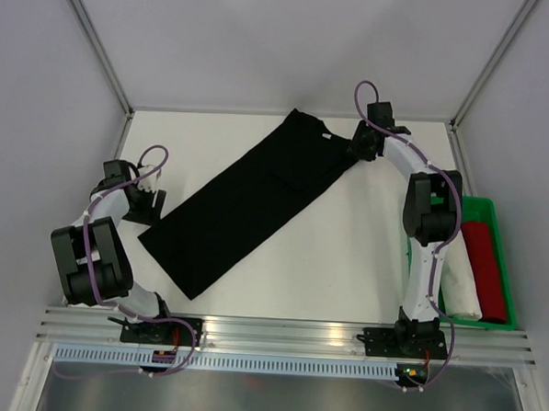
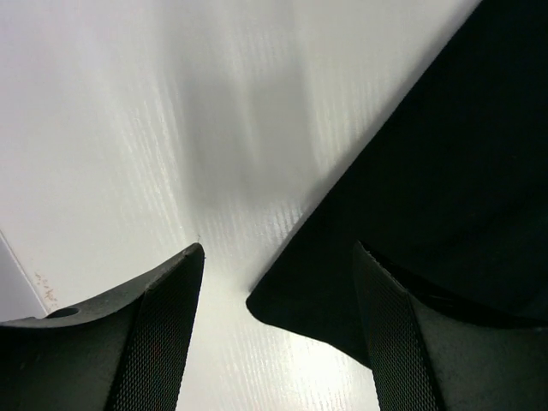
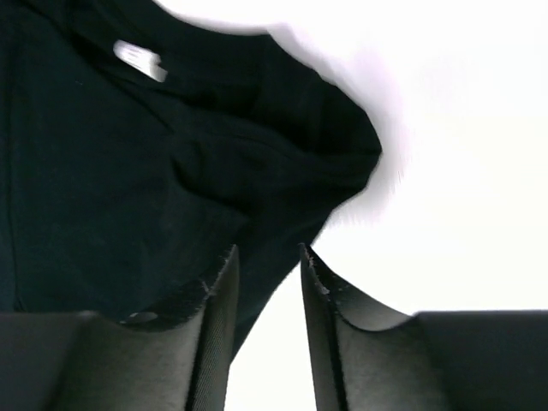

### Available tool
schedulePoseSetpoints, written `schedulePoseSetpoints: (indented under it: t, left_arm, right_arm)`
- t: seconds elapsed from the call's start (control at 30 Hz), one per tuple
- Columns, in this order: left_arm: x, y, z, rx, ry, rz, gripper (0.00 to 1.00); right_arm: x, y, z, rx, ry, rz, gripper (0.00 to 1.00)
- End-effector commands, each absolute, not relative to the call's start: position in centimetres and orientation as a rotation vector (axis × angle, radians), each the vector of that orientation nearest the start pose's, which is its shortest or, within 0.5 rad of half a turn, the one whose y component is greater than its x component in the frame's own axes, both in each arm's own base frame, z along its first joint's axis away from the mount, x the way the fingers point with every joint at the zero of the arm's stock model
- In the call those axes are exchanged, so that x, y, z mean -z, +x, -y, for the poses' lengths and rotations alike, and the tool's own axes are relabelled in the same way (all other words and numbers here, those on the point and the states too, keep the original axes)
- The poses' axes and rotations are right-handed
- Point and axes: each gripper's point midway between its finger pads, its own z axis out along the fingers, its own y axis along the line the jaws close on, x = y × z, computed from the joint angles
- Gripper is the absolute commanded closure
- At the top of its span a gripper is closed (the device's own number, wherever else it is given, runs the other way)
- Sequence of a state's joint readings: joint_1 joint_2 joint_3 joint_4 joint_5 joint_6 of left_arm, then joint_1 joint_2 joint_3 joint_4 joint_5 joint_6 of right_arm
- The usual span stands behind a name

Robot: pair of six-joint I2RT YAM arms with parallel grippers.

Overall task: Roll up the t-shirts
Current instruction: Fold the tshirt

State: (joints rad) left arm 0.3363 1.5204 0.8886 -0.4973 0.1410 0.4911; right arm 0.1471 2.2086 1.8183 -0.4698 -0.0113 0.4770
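A: Across the middle of the top view, the black t-shirt (image 1: 251,204) lies folded into a long strip, its long axis running from lower left to upper right on the white surface (image 1: 345,255).

B: And the jaws?

A: The left gripper (image 1: 144,208) sits at the strip's lower left end, jaws spread with nothing between them; in its wrist view the hem corner (image 2: 282,308) lies just ahead, in the gap and towards the right-hand finger. The right gripper (image 1: 359,147) is at the collar end, upper right. Its jaws stand apart, narrowly, with cloth at their tips; I cannot tell whether they pinch any. The white neck label (image 3: 137,60) shows beyond, upper left of that wrist view.

B: Which arm is better placed to start a roll?

A: Each is at one end. I'd judge the left nearer a clean start, since the hem lies flat.

B: Anything in the way?

A: No. A green bin (image 1: 498,236) at the right edge holds a red roll (image 1: 487,272) and a white roll (image 1: 462,289), well apart from the strip
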Motion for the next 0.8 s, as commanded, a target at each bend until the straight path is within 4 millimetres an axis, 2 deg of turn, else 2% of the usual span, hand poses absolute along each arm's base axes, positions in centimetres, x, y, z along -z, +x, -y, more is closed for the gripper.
schedulePoseSetpoints:
  t: [0.0,0.13,0.2,0.23,0.3,0.43,0.57,0.6,0.67,0.7,0.73,0.77]
  left_arm:
    - [-3.9,30.5,-11.3,-0.156,0.238,-2.648,0.25]
    - [-3.5,30.9,-11.5,-0.156,0.246,-2.643,0.25]
    - [-2.8,31.1,-11.1,-0.116,0.276,-2.634,0.27]
    - [-2.4,31.1,-10.8,-0.100,0.290,-2.627,0.28]
    - [-1.1,30.5,-9.3,-0.009,0.350,-2.621,0.30]
    - [0.6,28.4,-7.5,0.102,0.423,-2.636,0.45]
    - [1.3,26.6,-5.4,0.215,0.565,-2.626,0.60]
    - [1.5,25.5,-4.9,0.256,0.642,-2.635,0.59]
    - [1.3,24.4,-3.4,0.314,0.740,-2.596,0.62]
    - [1.3,24.0,-3.0,0.320,0.819,-2.571,0.62]
    - [1.3,23.1,-2.0,0.326,0.880,-2.553,0.62]
    - [1.4,22.7,-2.2,0.289,0.918,-2.556,0.62]
  right_arm:
    - [-4.9,54.7,-9.2,-0.389,0.542,-2.436,0.57]
    - [-2.9,56.1,-9.4,-0.494,0.577,-2.433,0.54]
    - [-2.5,56.6,-10.3,-0.561,0.555,-2.431,0.55]
    - [-2.1,57.0,-11.3,-0.626,0.518,-2.438,0.58]
    - [-1.5,57.2,-11.4,-0.629,0.516,-2.459,0.63]
    - [-0.3,58.5,-11.5,-0.646,0.527,-2.461,0.86]
    - [-0.6,60.8,-12.1,-0.685,0.535,-2.427,0.93]
    - [-0.7,61.3,-12.1,-0.693,0.538,-2.416,0.93]
    - [-1.4,62.8,-12.0,-0.696,0.546,-2.381,0.93]
    - [-1.1,63.1,-12.0,-0.697,0.570,-2.376,0.92]
    - [-2.1,63.8,-11.9,-0.705,0.572,-2.349,0.89]
    - [-2.2,64.1,-11.4,-0.696,0.585,-2.339,0.87]
